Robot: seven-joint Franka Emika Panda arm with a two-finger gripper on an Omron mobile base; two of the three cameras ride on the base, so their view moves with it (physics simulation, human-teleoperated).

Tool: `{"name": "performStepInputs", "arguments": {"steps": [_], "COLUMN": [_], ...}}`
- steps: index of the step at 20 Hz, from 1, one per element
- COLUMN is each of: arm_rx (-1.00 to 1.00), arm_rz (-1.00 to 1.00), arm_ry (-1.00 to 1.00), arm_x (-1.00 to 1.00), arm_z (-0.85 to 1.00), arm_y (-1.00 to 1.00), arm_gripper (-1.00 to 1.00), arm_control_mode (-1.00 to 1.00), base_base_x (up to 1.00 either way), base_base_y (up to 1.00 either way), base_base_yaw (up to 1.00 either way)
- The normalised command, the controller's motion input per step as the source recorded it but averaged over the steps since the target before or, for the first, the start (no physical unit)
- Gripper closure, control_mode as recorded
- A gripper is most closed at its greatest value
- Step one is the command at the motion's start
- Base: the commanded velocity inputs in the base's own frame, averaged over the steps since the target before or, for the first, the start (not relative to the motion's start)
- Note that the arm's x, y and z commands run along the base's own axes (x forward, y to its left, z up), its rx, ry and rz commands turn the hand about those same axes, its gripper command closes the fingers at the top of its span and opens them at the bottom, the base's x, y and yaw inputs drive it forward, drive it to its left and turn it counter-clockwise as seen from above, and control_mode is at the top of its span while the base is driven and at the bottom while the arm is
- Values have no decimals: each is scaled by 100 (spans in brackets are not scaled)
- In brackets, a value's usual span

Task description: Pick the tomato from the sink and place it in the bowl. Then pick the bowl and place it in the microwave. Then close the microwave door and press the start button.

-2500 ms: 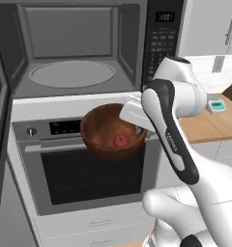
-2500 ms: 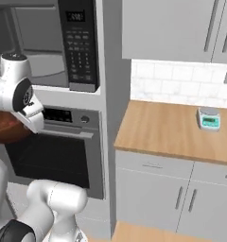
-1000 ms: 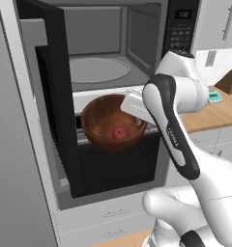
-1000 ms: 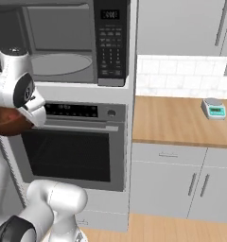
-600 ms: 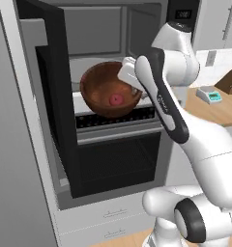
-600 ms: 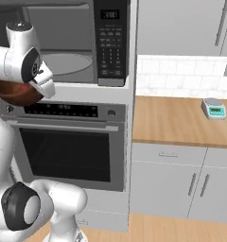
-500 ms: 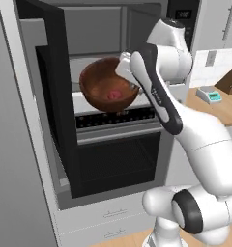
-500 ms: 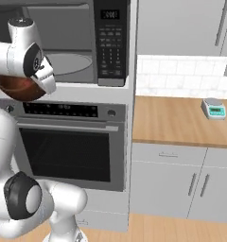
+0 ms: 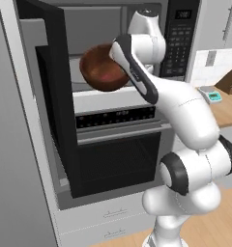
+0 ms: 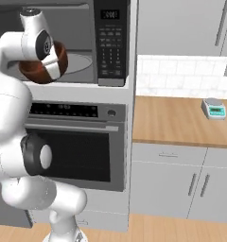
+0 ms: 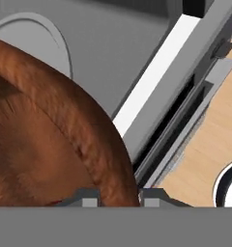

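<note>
Matt grained wooden bowl point(image 11: 50, 140), glossy black microwave door point(image 9: 57, 101)

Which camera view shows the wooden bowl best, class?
The left base view: the bowl shows whole, inside included, before the open microwave. The right base view hides part behind the arm; the hand view shows a close-up of its rim.

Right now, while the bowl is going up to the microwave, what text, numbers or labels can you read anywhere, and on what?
Microwave clock display: pale digits, too blurred to read.
Microwave button panel: rows of keys, labels too small to read.
Oven control strip: a row of pale marks, unreadable.
Small teal scale on the counter: screen shows nothing legible.
Bowl: no text or label.
</note>
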Motion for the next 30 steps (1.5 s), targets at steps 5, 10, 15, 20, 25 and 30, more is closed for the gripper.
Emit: {"name": "performStepInputs", "arguments": {"steps": [5,10,15,20,25,30], "arm_rx": [7,0,0,4,9,3], "arm_rz": [-31,-34,-27,-14,-1,7], "arm_ry": [1,1,5,0,0,-12], "arm_x": [94,75,36,-42,-100,-100], "arm_z": [0,0,-32,-4,-42,-69], "arm_y": [4,28,44,-1,-18,-33], "arm_gripper": [100,100,-100,-100,-100,-100], "arm_control_mode": [-100,-100,-100,-100,-100,-100], "base_base_x": [0,0,0,0,0,0], "base_base_y": [0,0,0,0,0,0], "base_base_yaw": [0,0,0,0,0,0]}}
